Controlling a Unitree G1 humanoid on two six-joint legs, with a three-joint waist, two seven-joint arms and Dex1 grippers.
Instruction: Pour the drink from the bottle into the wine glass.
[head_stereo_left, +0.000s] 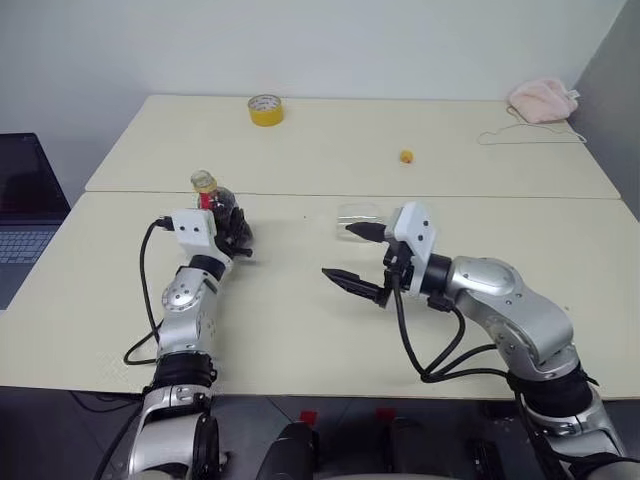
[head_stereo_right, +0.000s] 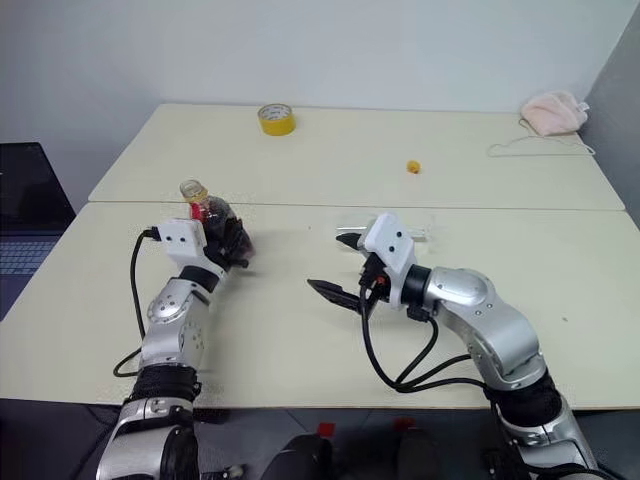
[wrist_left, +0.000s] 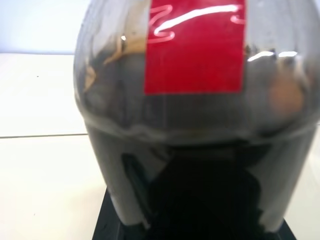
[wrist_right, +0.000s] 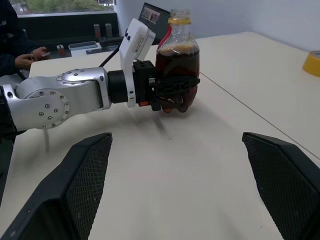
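On the left edge lies one dark laptop (head_stereo_left: 25, 200). One left gripper (head_stereo_left: 232, 232) is clamped around the body of the single bottle (head_stereo_left: 215, 200), which stands upright at the near table's (head_stereo_left: 300, 340) far left. The right wrist view shows the bottle uncapped, the dark drink (wrist_right: 177, 62) filling most of it and a person's hand (wrist_right: 27, 57) far behind; the left wrist view shows its red label (wrist_left: 195, 47) up close. One yellow tape roll (head_stereo_left: 265, 109) sits on the far table (head_stereo_left: 340, 140). One wine glass (head_stereo_left: 360, 213) shows faintly just beyond the right gripper (head_stereo_left: 352, 258), whose fingers are spread wide and empty. One small yellow cap (head_stereo_left: 406, 156) lies farther right, and one pink cloth (head_stereo_left: 543, 100) in the far right corner.
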